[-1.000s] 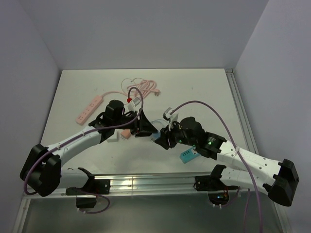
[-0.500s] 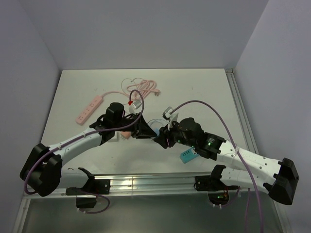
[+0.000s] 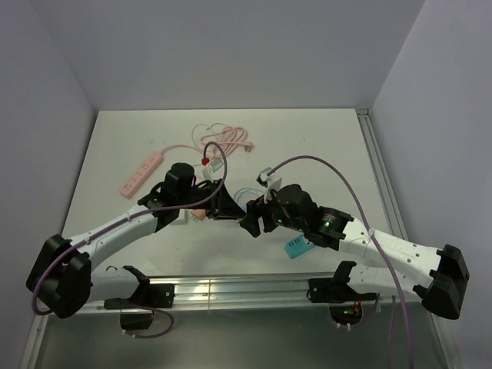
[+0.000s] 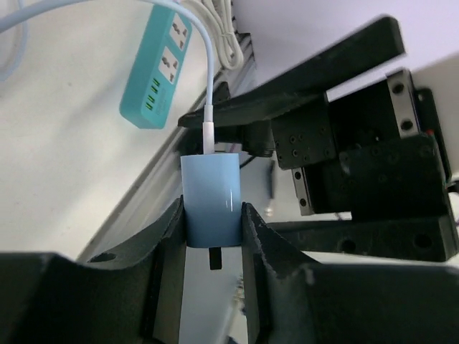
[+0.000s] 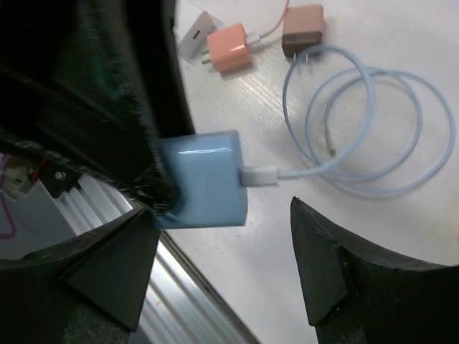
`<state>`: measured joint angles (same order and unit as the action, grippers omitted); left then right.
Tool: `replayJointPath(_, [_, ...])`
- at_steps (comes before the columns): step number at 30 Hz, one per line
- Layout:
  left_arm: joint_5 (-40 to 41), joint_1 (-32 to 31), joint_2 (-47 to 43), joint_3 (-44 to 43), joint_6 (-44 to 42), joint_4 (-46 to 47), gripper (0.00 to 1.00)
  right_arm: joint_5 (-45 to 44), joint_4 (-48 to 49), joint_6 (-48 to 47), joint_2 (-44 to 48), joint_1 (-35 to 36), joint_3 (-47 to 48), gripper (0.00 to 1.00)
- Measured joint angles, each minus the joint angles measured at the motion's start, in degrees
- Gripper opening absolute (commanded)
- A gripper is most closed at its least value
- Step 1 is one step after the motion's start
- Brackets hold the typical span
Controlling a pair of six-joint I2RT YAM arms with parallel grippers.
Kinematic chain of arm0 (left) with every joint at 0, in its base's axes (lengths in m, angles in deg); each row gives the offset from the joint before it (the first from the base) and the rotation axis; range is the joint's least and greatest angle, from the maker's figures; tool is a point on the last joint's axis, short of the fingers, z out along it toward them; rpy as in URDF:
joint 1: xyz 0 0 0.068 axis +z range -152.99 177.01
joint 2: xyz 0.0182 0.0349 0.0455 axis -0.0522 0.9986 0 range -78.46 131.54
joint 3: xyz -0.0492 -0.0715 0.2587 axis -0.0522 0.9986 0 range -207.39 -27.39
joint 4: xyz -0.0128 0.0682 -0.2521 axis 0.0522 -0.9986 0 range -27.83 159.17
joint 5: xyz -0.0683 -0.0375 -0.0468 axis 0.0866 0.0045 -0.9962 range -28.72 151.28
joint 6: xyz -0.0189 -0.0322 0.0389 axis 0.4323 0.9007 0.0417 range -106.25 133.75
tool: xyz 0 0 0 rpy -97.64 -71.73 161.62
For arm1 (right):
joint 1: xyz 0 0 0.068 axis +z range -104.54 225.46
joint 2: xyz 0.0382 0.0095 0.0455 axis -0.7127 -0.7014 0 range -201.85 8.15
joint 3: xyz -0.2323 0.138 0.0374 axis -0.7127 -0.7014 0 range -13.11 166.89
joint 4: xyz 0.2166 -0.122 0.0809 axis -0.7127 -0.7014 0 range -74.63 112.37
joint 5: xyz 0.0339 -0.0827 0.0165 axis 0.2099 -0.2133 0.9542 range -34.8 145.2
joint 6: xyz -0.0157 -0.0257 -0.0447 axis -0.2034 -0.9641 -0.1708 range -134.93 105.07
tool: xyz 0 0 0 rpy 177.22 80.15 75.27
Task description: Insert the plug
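The light blue plug (image 4: 210,201) is clamped between my left gripper's (image 4: 213,240) two fingers, its white cable running up and away and one prong showing below its body. In the right wrist view the same plug (image 5: 204,179) hangs high above the table, and my right gripper (image 5: 222,215) stands open around it, with the right finger well clear and the left finger close beside it. Both grippers meet above the table's near middle, left gripper (image 3: 233,206) and right gripper (image 3: 250,223). A teal power strip (image 3: 297,247) lies close by on the right, also visible as the teal strip (image 4: 159,72).
A pink power strip (image 3: 141,173) with its coiled pink cord (image 3: 227,142) lies at the back left. An orange plug (image 5: 229,49), a brown plug (image 5: 303,25) and a white adapter (image 5: 197,34) lie beside the coiled blue cable (image 5: 358,122). A metal rail (image 3: 231,290) runs along the near edge.
My left gripper has closed on the blue plug. My right gripper has opened and let go of it. Both arms have shifted slightly.
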<state>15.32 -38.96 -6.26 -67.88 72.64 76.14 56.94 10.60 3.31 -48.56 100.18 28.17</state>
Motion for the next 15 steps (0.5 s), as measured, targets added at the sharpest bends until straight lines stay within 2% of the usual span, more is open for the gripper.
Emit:
replayJointPath(5, [6.6,-0.79,-5.16,-1.31,-7.82,-4.9,0.0,-3.3,-5.57,9.42,-0.35,0.13,2.8,0.83])
replayJointPath(10, [13.66,-0.87,-12.98,-0.85,-14.01,-5.07,0.0,-7.23,-13.51,19.08,2.67,0.13,5.7,0.88])
replayJointPath(15, [16.39,-0.9,-18.6,1.29,-18.69,-2.19,0.0,-9.64,-19.61,28.48,6.36,-0.59,12.79,0.85])
